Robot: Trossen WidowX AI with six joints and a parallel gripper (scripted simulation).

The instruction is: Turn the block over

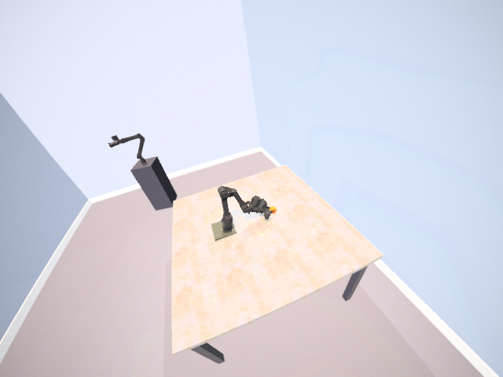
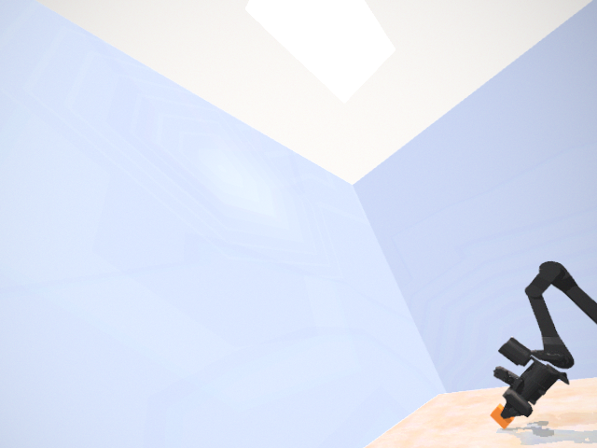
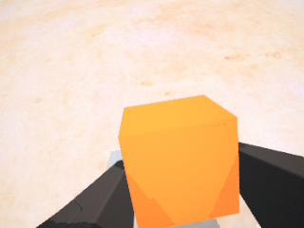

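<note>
Your pincer (image 1: 270, 213) (image 2: 504, 415) (image 3: 178, 161) grips the 1 orange block (image 1: 273, 210) (image 2: 499, 416) (image 3: 180, 166), tilted mid-turn; next, likely finish rotating, then lower gently.

Black arm (image 1: 240, 199) (image 2: 545, 315), 2 dark angular fingers

Pale blue walls around a mottled peach table (image 1: 259, 276) (image 2: 423, 427) (image 3: 142, 43)
A bright white panel (image 2: 332, 43) glows in the ceiling (image 2: 192, 34) at upper centre of the exterior frame; in the top frame, white baseboard (image 1: 40, 272) edges the mauve floor (image 1: 113, 292), lower left, and a dark pedestal (image 1: 150, 184) stands left of centre.
</note>
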